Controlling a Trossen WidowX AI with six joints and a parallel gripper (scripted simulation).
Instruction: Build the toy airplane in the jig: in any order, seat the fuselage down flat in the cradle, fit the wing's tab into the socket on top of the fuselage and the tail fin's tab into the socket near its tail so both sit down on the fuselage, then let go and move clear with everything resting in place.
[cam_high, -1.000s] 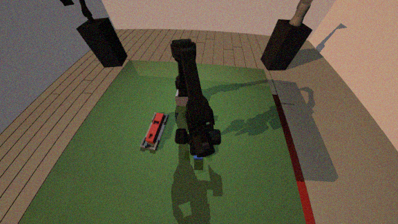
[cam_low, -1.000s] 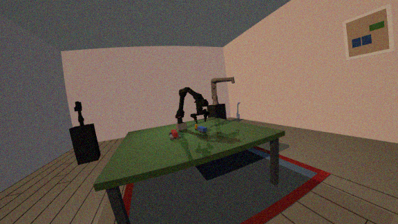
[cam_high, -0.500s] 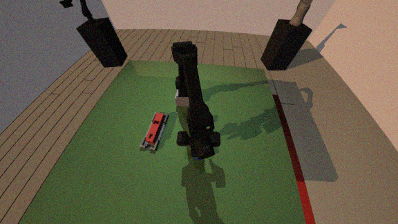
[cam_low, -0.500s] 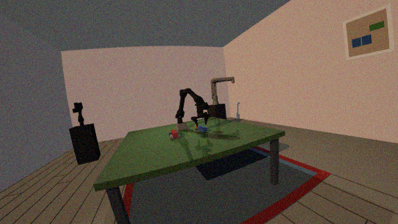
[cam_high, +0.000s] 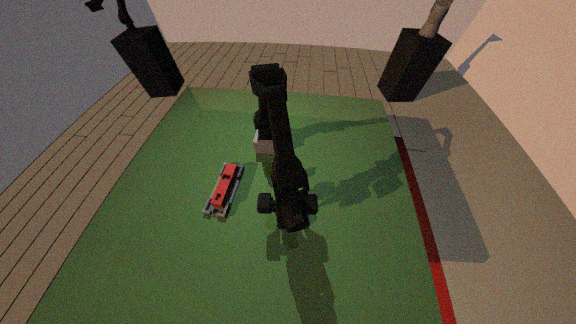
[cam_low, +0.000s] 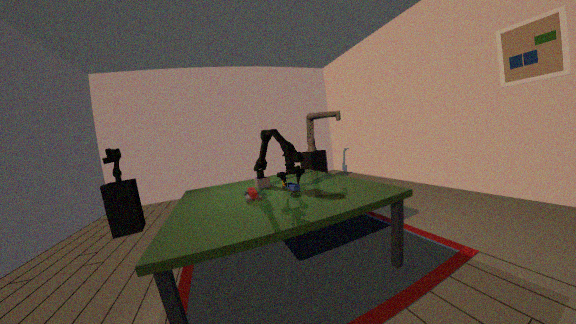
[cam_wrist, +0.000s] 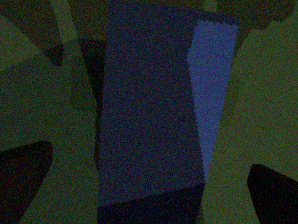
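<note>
Pinkish walls (cam_high: 280, 22) (cam_low: 210, 115) surround a green table (cam_high: 165, 270) (cam_low: 220, 220)

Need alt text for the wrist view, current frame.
A large blue block, the likely wing, stands between the open gripper's two dark fingertips, with green tabletop visible on both sides. The block runs up the picture, its right face brighter; the image is dim and grainy.
</note>
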